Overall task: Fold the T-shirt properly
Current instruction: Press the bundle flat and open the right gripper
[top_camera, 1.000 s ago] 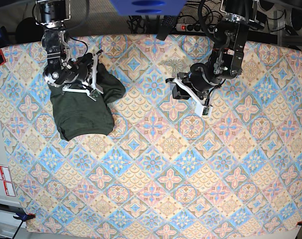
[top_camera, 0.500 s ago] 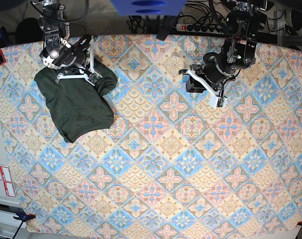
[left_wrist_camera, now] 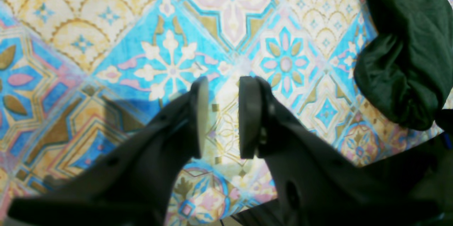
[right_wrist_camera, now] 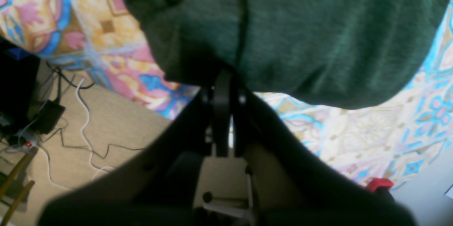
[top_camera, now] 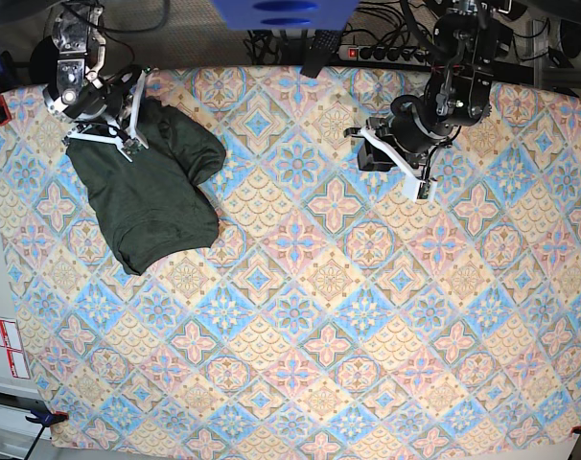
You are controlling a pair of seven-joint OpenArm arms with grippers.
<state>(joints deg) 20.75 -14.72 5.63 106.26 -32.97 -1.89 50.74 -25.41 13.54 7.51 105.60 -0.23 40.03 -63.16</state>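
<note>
Base view shows the right gripper (top_camera: 129,107) pinching the T-shirt (top_camera: 156,196) near the table's (top_camera: 367,335) far-left edge, where cloth could probably slide off, while the left gripper (left_wrist_camera: 219,116) hangs slightly spread, empty.

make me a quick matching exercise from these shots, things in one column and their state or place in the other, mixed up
Things:
1. T-shirt
2. left gripper
3. right gripper
4. power strip

States or places:
A. fingers parted, nothing between them, above the patterned cloth
B. past the far edge of the table, among cables
C. stretched out along the table's left side
D. fingers closed on dark green fabric

Pairs: 1-C, 2-A, 3-D, 4-B
</note>
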